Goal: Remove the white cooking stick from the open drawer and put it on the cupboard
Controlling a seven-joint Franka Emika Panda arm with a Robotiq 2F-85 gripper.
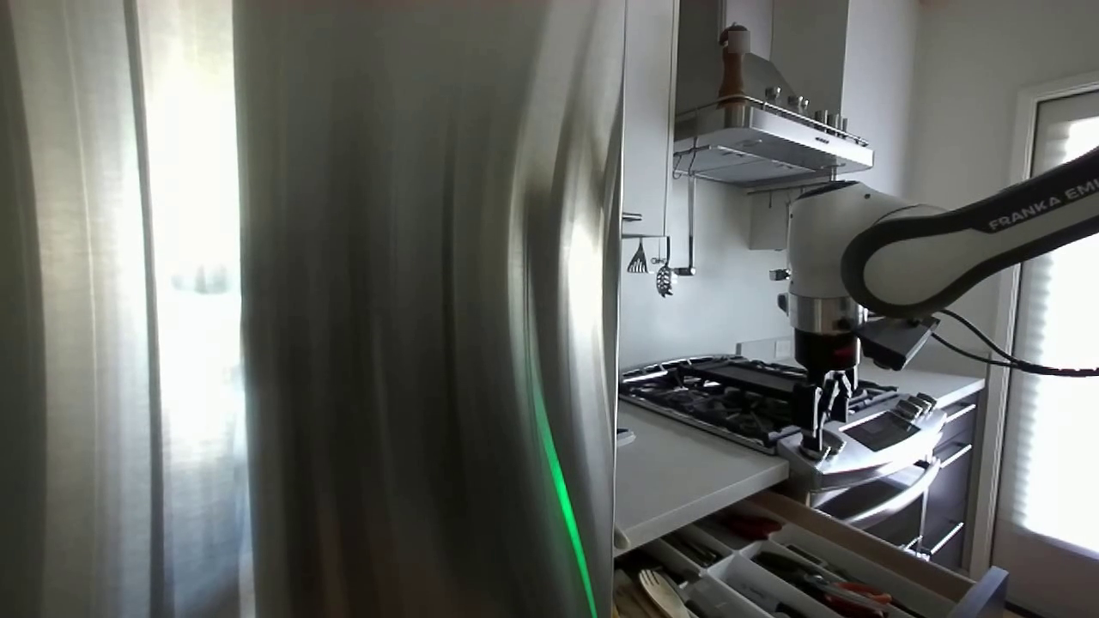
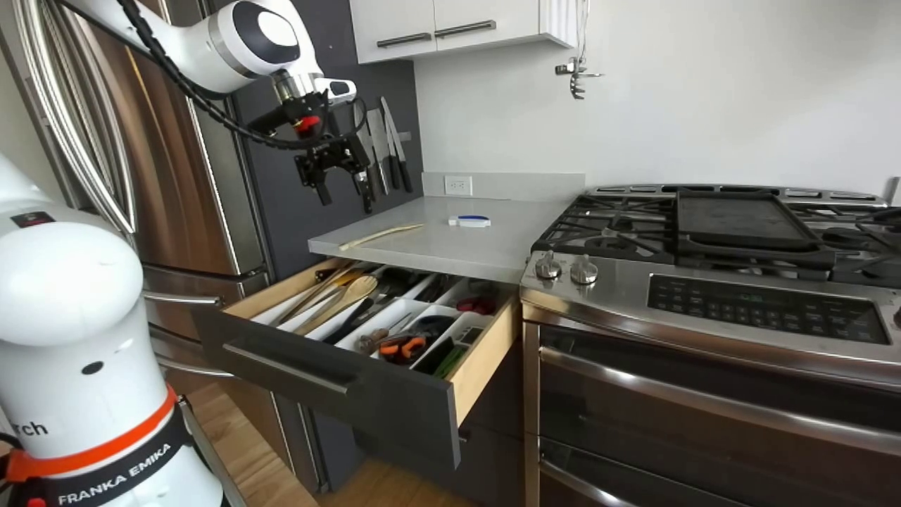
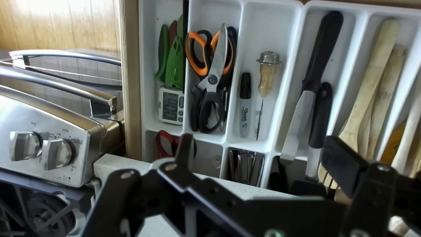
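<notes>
Gripper (image 3: 261,148) is holding its jaws apart, empty; pale stick (image 2: 381,235), probably the target, is lying lower on the counter (image 2: 450,248), pointing roughly front to back.

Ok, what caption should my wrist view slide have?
Looking past an open black gripper at a white divided tray with orange-handled scissors.

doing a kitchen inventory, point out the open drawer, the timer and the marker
Open drawer (image 2: 387,401): in an exterior view, on its front panel.
Timer (image 3: 171,105): wrist view, on its display.
Marker (image 3: 244,108): wrist view, on its barrel.
</notes>
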